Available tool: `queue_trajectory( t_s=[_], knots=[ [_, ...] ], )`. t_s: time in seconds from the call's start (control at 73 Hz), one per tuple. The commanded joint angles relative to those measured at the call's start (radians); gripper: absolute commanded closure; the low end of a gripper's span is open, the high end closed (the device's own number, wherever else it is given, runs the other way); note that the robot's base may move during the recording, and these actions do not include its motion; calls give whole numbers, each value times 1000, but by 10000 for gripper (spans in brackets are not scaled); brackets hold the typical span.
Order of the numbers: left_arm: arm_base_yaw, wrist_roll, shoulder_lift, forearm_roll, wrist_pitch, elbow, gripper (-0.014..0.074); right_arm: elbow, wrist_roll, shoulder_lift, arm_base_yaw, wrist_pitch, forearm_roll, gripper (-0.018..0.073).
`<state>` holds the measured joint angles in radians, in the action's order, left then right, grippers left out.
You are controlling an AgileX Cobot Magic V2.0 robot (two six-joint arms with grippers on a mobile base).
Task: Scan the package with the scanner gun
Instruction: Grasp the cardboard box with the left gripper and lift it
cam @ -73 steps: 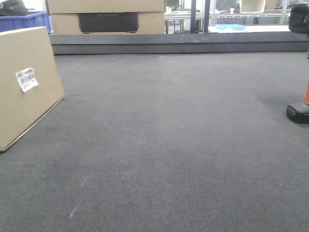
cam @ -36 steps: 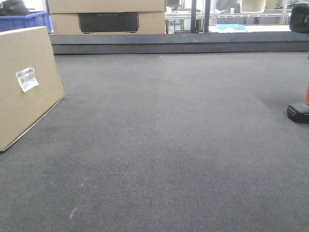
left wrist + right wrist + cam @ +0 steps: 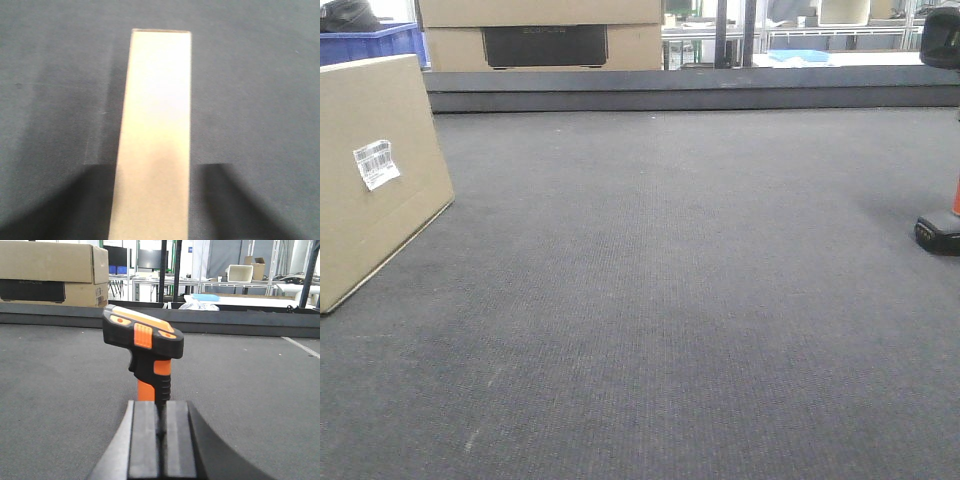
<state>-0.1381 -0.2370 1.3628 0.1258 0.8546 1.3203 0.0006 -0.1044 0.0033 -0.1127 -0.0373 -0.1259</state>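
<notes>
The package (image 3: 370, 180), a tan box with a white barcode label (image 3: 375, 165), stands on edge at the far left of the grey mat. From the left wrist I look down on its narrow top face (image 3: 156, 125). My left gripper (image 3: 155, 170) is open, and its dark fingers (image 3: 95, 200) straddle that face. The scanner gun (image 3: 145, 345), with a black head and an orange handle, stands upright on the mat. In the front view it is cut off by the right edge (image 3: 938, 232). My right gripper (image 3: 159, 405) is shut and empty, just short of the handle.
Two large cardboard boxes with a dark panel (image 3: 540, 40) stand behind a raised dark ledge (image 3: 690, 92) at the mat's far edge. A blue crate (image 3: 380, 42) sits at the back left. Tables and frames fill the background.
</notes>
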Motion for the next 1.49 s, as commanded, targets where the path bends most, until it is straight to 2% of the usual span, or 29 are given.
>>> queue_trajectory(
  t_s=[0.0, 0.055, 0.164, 0.644, 0.74, 1.055, 1.165, 1.302, 1.398, 1.48],
  knots=[
    [-2, 4, 7, -12, 9, 9, 44, -1, -3, -3, -4, 18, -1, 713],
    [7, 1, 20, -32, 49, 9, 4, -1, -3, -3, -4, 18, -1, 713],
    [16, 1, 64, -79, 102, 9, 8, -1, -3, -3, -4, 16, -1, 713],
    [16, 1, 188, -72, 134, 9, 26, -1, -3, -3, -4, 16, -1, 713],
    [16, 1, 191, -70, 133, 9, 122, -1, -3, -3, -4, 16, -1, 713],
    [16, 1, 191, -73, 110, 12, 713, -1, -3, -3, -4, 22, -1, 713],
    [16, 1, 191, -138, 112, 44, 708, -1, -3, -3, -4, 56, -1, 713],
    [9, 1, 184, -339, 101, 102, 708, -1, -3, -3, -4, 121, -1, 713],
    [-24, -2, 184, -433, 65, 111, 708, -1, -3, -3, -4, 192, -1, 713],
    [-75, -34, 189, -458, 28, 109, 708, -1, -3, -3, -4, 201, -1, 713]
  ],
)
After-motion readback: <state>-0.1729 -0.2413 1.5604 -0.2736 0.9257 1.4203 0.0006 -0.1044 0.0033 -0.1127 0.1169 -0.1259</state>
